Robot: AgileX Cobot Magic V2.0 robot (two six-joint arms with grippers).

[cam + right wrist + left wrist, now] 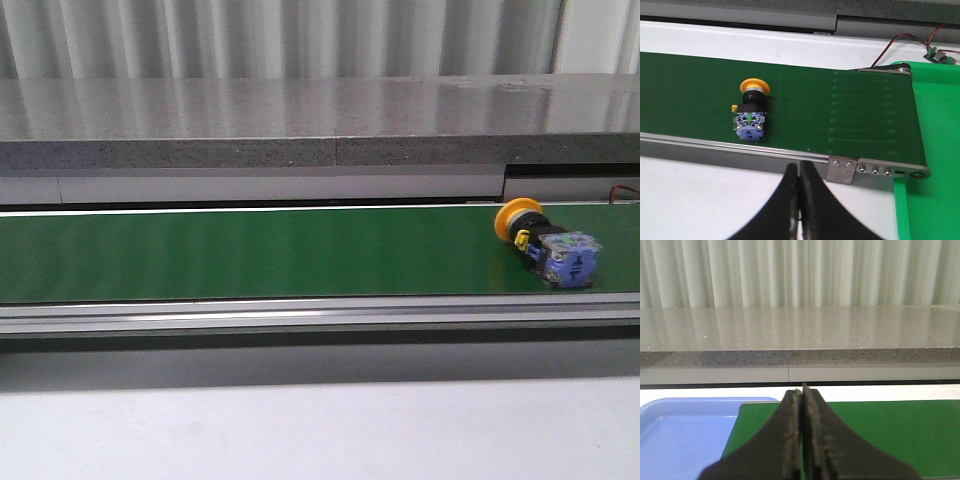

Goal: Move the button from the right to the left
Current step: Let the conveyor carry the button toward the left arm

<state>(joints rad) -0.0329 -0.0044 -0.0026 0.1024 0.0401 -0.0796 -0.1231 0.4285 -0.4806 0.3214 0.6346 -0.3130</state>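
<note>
Button: the button [545, 243] lies on its side at the right edge of the front view, yellow head toward the back.
Belt: it rests on the green conveyor belt [250, 252], well short of the left end.
Right gripper [799, 200]: fingers pressed together, empty, near the belt's front rail.
Left gripper [801, 440]: pressed together too, above the belt's end beside a blue tray [680, 435].
Risk: the round head may roll or twist away when pinched off-centre.
</note>
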